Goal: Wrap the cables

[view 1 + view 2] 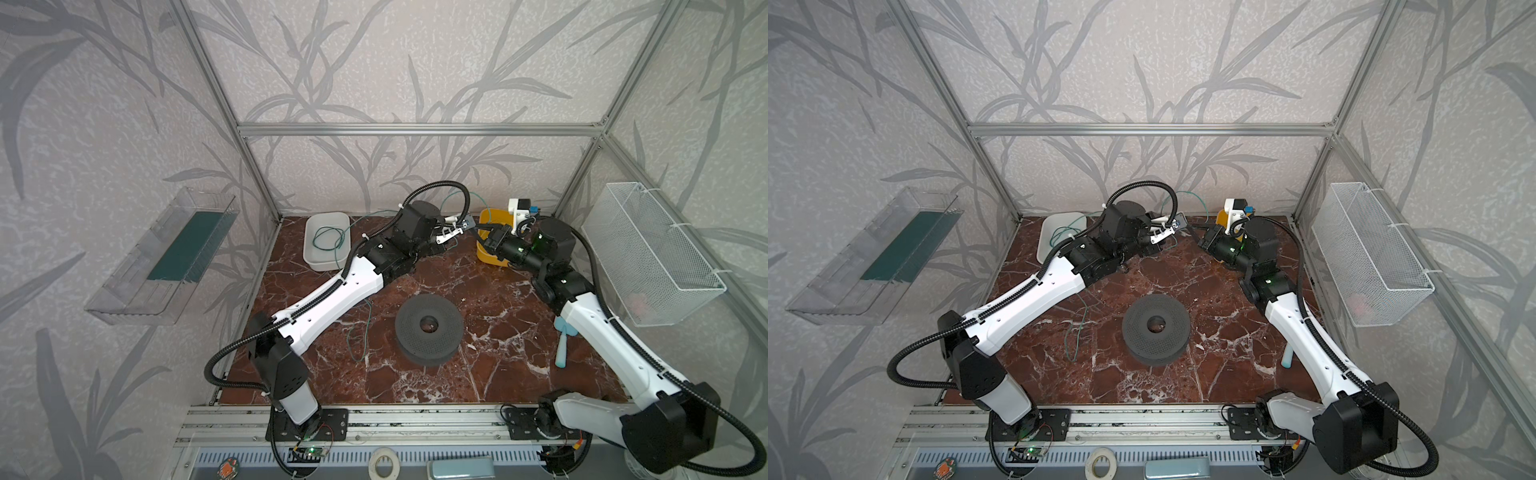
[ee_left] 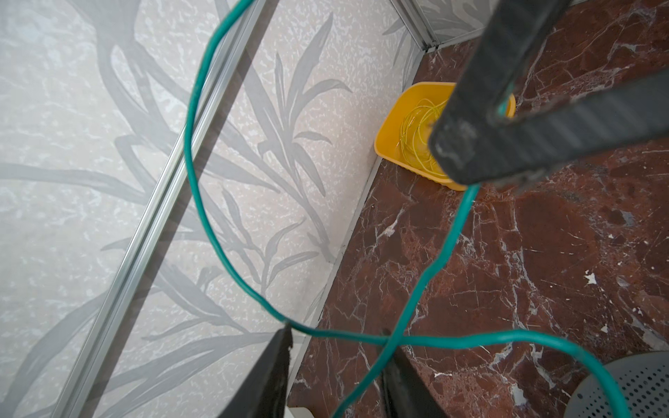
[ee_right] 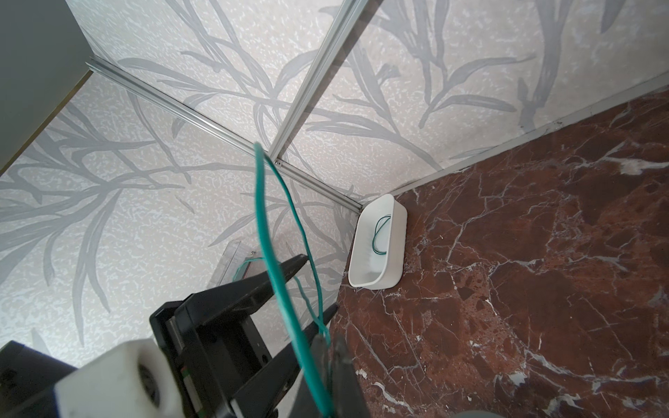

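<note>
Handling: green cable point(image 2: 192, 152) looks light, thin, springy and probably slippery; best pinched where the strands cross.
Right end effector point(image 3: 327, 342): clenched on the cable.
Left end effector point(image 2: 336, 334): released, jaws apart, strands crossing between the tips.
Location: held in the air near the back wall; the tail seems to trail on the counter point(image 1: 498, 353).
Axis: no single one. Upright loop, tail roughly front-back.

robot lab cell, aluminium frame point(image 1: 419, 129), leaf-print walls point(image 1: 374, 62), marble-look tabletop point(image 1: 498, 332)
</note>
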